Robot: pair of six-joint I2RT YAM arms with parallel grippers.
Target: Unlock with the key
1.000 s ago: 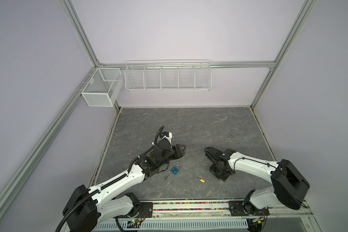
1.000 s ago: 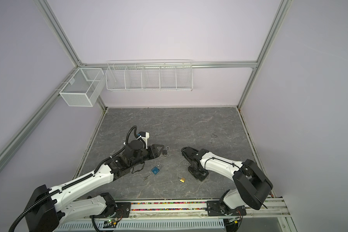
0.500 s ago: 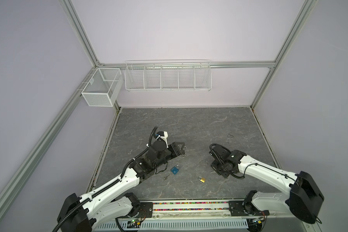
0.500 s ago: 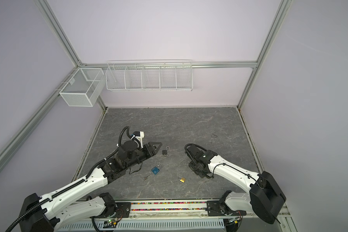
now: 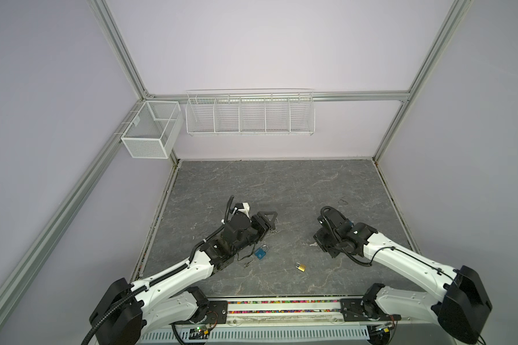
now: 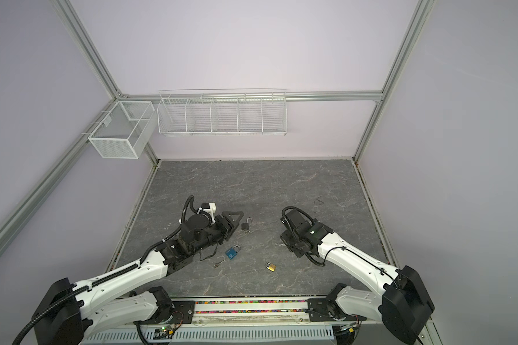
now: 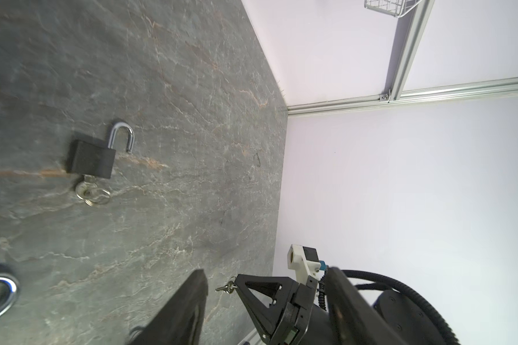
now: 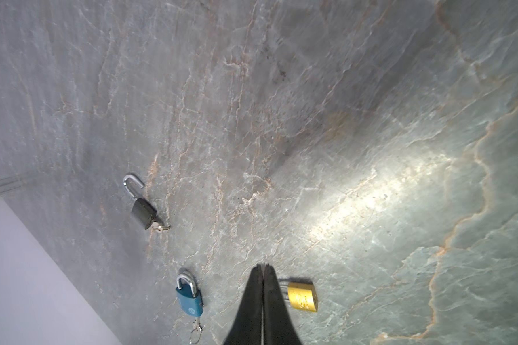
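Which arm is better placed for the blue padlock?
Probably left: the left gripper, open, hangs nearer the blue padlock; the right gripper is shut and farther off.

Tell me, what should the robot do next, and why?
Probably move the open, empty left gripper to the right gripper, to take the key it holds. The black lock already lies open; the blue and yellow ones are shut, and the left gripper is free to take the key.

A black padlock [image 7: 91,159] lies flat on the grey veined worktop [image 7: 192,89], its silver shackle free at one end and a ringed key [image 7: 88,191] at its base. My pincer [image 7: 266,271] stands spread, its blurred fingers [image 7: 189,307] well apart from the lock.
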